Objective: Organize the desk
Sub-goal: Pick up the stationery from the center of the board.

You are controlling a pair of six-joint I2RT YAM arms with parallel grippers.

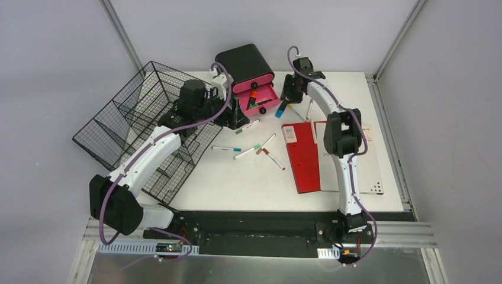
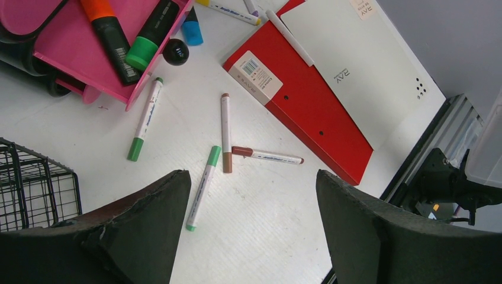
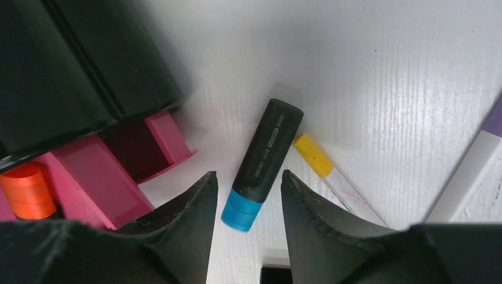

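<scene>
White tabletop (image 1: 248,177) spans mid-frame of the top view, and at its upper centre the right end effector (image 3: 248,176) stands partly open astride a blue-capped highlighter (image 3: 269,142), likely bound for the adjacent pink drawer (image 3: 89,183), nothing clamped yet, while the left end effector (image 2: 253,177) hangs wide open, empty.

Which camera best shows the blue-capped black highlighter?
Right wrist: the blue-capped black highlighter lies whole and close within the right gripper. Top external shows a small speck; left wrist, only its blue end.

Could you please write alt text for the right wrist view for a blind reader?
The right end effector straddles a black highlighter with a blue cap lying on the white desk. A pink drawer holding an orange marker sits at left.
</scene>
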